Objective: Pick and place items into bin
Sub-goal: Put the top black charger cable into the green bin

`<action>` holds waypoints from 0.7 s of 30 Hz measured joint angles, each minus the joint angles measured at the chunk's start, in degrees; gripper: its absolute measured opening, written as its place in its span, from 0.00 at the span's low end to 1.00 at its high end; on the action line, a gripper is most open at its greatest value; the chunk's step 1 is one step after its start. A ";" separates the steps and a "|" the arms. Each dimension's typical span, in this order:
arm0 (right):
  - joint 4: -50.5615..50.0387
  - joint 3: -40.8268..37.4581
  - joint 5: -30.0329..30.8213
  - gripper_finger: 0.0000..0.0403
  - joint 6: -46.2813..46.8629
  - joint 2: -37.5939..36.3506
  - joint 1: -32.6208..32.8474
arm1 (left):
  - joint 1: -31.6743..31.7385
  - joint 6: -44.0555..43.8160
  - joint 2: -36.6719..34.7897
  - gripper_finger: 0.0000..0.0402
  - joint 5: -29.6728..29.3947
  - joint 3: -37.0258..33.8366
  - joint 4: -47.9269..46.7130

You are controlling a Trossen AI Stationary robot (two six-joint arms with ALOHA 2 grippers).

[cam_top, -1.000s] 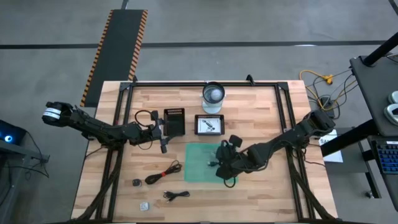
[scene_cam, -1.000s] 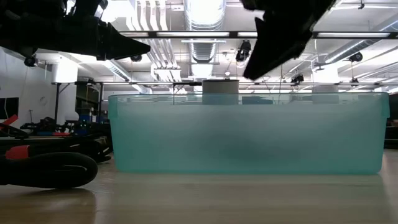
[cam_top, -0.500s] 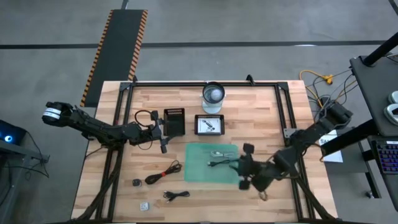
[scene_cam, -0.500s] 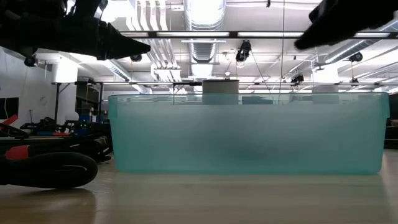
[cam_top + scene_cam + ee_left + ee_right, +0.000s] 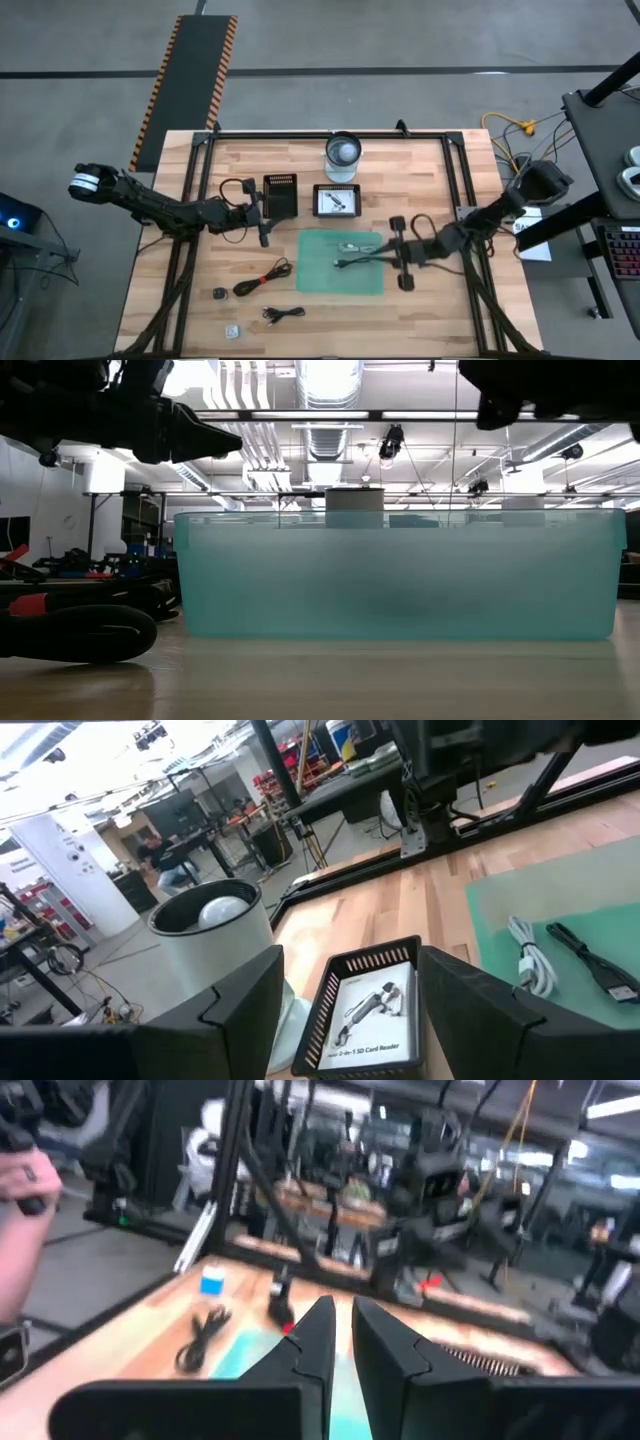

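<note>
Right tool now back beside bin, off its right edge.

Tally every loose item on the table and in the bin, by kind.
Black cables: 3: coiled cable, front cable, binned cable in the green bin
Whitish cable: 1, also in the bin
White card: 1, in a black tray
Small pieces: 2: black piece, white piece
Total: 7

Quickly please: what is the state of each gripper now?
Left gripper: open, holding nothing.
Right gripper: nearly closed, nothing visible between its fingers.
</note>
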 joint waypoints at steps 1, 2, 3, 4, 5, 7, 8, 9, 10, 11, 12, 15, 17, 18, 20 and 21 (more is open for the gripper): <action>1.46 -0.45 -2.75 0.07 -0.77 -0.30 -2.11 | 0.00 0.67 0.00 0.53 0.00 0.00 0.05; 2.17 -0.91 -5.87 0.07 -1.62 -0.74 -4.31 | 0.00 1.45 0.00 0.53 -0.01 0.02 0.06; 2.16 -1.36 -8.83 0.07 -2.04 -1.31 -6.72 | 0.00 2.35 0.00 0.53 -0.01 0.02 0.06; 1.99 -1.55 -11.07 0.07 -2.30 -1.90 -9.07 | 0.00 2.82 0.02 0.53 -0.02 0.02 0.06; 1.91 -1.72 -12.23 0.07 -2.33 -2.61 -11.26 | 0.00 2.93 0.00 0.53 -0.02 0.02 0.04; 1.93 -2.71 -11.92 0.07 -2.42 -4.43 -15.12 | 0.00 2.84 0.00 0.53 -0.02 0.02 0.08; 1.93 -3.25 -10.86 0.07 -2.70 -5.39 -16.87 | 0.00 2.76 0.00 0.53 -0.01 0.02 0.03; 1.96 -4.03 -9.69 0.07 -2.71 -6.36 -18.38 | 0.00 2.74 0.00 0.53 -0.02 0.02 -0.01; 1.82 -4.89 -9.23 0.07 -2.76 -7.50 -19.74 | 0.00 2.73 -0.02 0.53 -0.01 0.02 0.08; 1.85 -5.61 -9.22 0.07 -2.94 -8.66 -20.78 | 0.00 2.72 -0.02 0.53 -0.02 0.02 0.07; 1.92 -6.29 -9.26 0.07 -2.93 -9.81 -21.35 | 0.00 2.71 0.05 0.53 -0.02 0.02 0.05; 1.89 -8.63 -9.42 0.07 -2.33 -13.38 -21.51 | 0.00 2.45 0.37 0.53 -0.02 0.09 0.02; 1.48 -11.16 -9.39 0.07 -5.58 -15.67 -21.43 | 0.00 2.41 0.59 0.53 -0.02 0.09 0.13; 1.40 -12.31 -9.19 0.07 -7.24 -16.62 -21.43 | 0.00 2.38 0.75 0.53 -0.02 0.09 0.15; 3.33 -14.04 -5.36 0.07 -7.75 -18.62 -21.41 | 0.00 2.36 0.79 0.53 -0.01 0.09 -0.01; 4.55 -14.39 -2.86 0.07 -7.66 -19.86 -21.42 | 0.00 2.34 0.80 0.53 -0.02 0.09 0.18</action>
